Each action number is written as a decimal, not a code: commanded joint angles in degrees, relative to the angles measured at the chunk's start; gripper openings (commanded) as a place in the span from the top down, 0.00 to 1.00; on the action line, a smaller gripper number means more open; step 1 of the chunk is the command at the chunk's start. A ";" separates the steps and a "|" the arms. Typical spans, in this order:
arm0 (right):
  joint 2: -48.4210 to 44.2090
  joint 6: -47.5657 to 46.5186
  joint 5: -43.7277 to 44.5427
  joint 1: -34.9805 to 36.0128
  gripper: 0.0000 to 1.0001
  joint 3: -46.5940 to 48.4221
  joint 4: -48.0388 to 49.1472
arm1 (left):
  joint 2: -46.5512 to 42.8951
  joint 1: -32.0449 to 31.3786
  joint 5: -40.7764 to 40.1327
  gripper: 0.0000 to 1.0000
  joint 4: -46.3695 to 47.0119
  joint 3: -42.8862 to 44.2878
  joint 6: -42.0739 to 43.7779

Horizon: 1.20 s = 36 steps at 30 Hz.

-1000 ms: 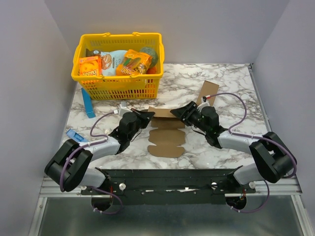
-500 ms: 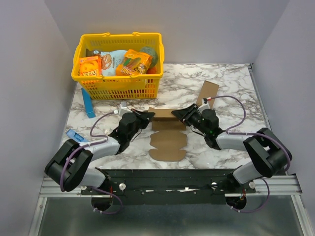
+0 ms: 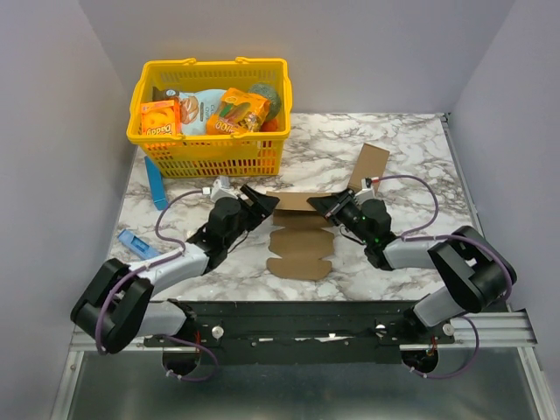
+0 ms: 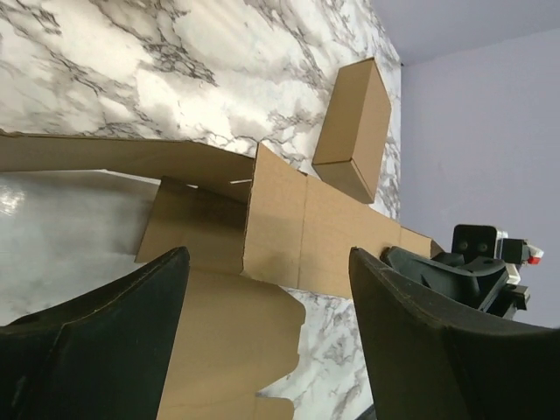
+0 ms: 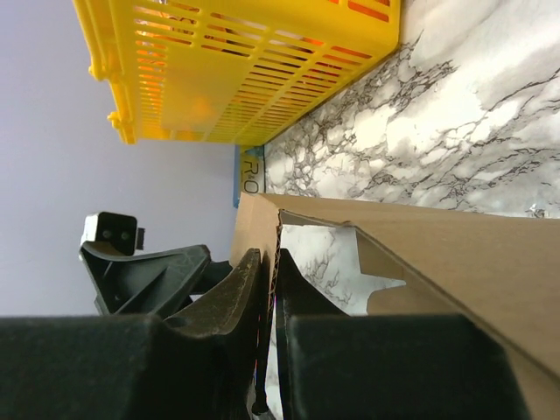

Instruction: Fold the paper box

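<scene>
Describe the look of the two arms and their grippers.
The left arm and right arm: black joint housings, pale grey links, a purple cable looping along each. The left gripper and right gripper: black, broad tapering fingers, a small white part at each wrist.

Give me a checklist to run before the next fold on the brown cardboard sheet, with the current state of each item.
1. Right gripper shut on the edge of the paper box at its rear panel: ok.
2. Left gripper pinching its end of that panel: not ok. Its jaws stand wide open, with the cardboard ahead of them and not gripped.
3. Near flaps lying flat on the table: ok.
4. Longer carton apart from the sheet: cannot tell. It sits close behind the right end of the panel.
5. Yellow basket out of the fold's way: ok. There is bare table between it and the sheet.
</scene>
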 commanded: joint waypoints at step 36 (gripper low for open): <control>-8.27 -3.83 4.98 -0.92 0.83 -1.59 -13.13 | 12.05 3.19 7.41 0.23 -7.16 17.29 18.37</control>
